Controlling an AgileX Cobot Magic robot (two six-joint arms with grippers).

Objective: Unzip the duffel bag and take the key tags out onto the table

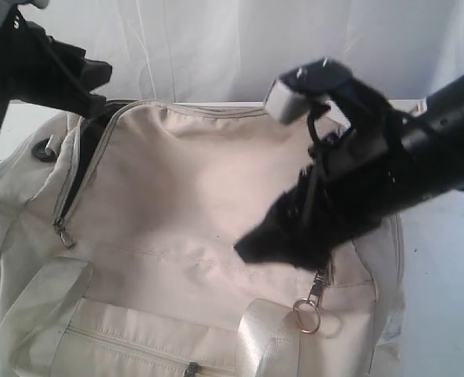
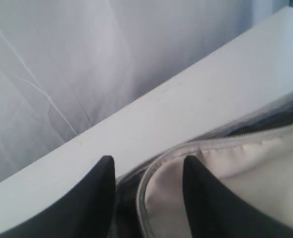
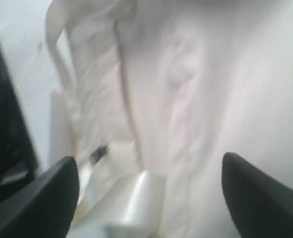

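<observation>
**Bag partly unzipped**

The cream bag (image 1: 192, 196) lies on the white worktop (image 2: 196, 99). Its zip (image 1: 73, 184) gapes at the left end. The left jaws stand apart around that rim. The right jaws are wide apart over the bag.

White surface (image 1: 445, 302), flat and matte, seen as a strip at 3 o'clock and as a far edge towards 12 o'clock. Cream duffel bag (image 1: 192, 196) resting directly on it, filling centre through 9 o'clock; zipper (image 1: 90, 161) parted near 10 o'clock.
</observation>
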